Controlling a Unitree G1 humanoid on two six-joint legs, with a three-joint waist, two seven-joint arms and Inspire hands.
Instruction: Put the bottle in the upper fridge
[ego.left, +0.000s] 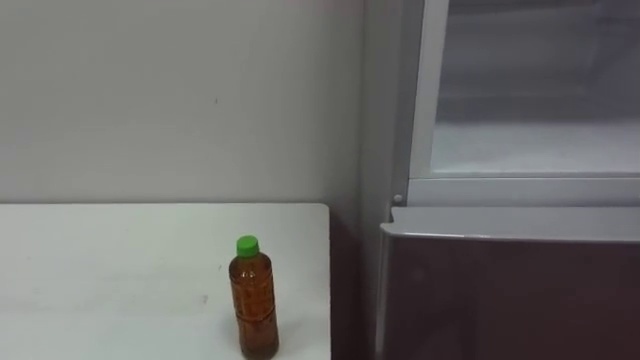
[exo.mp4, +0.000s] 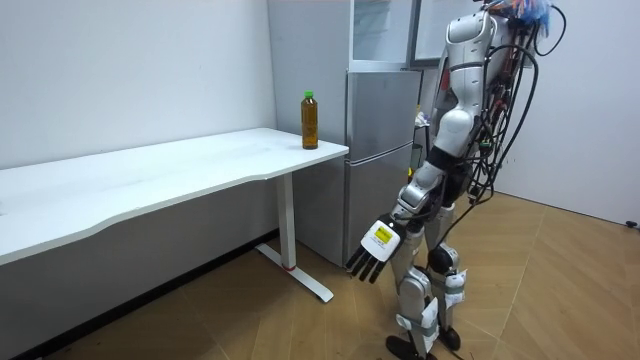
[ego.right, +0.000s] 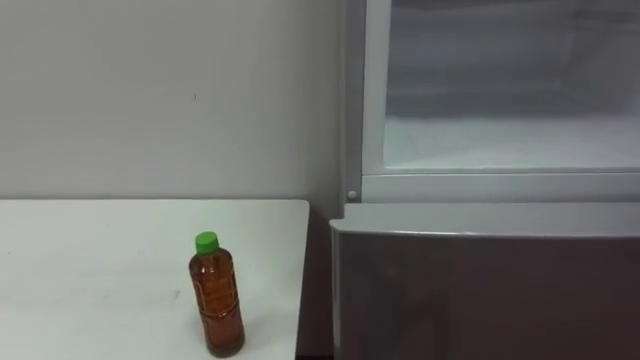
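One bottle (ego.left: 254, 300) of amber-brown drink with a green cap (ego.left: 247, 244) stands upright on a white bench (ego.left: 100, 270), close to the bench's right-hand corner and so just beside the fridge, with nothing touching it. That spot probably suits the job, since it keeps the carry to the fridge short. To the right, the upper fridge compartment (ego.left: 530, 150) is open, showing a pale, bare shelf ready to take the bottle, while the lower door (ego.left: 510, 290) beneath it is shut. A plain light wall (ego.left: 150, 90) runs behind the bench. In the room view the robot stands on the wooden floor (exo.mp4: 560, 290) in front of the fridge, facing it and the bench end. Its left robot hand (exo.mp4: 378, 250) hangs low at its side, well apart from the bottle, fingers straight and relaxed and holding nothing, so the reach has not begun. A printed label seems to wrap the bottle's middle, but any writing on it is too small to read.
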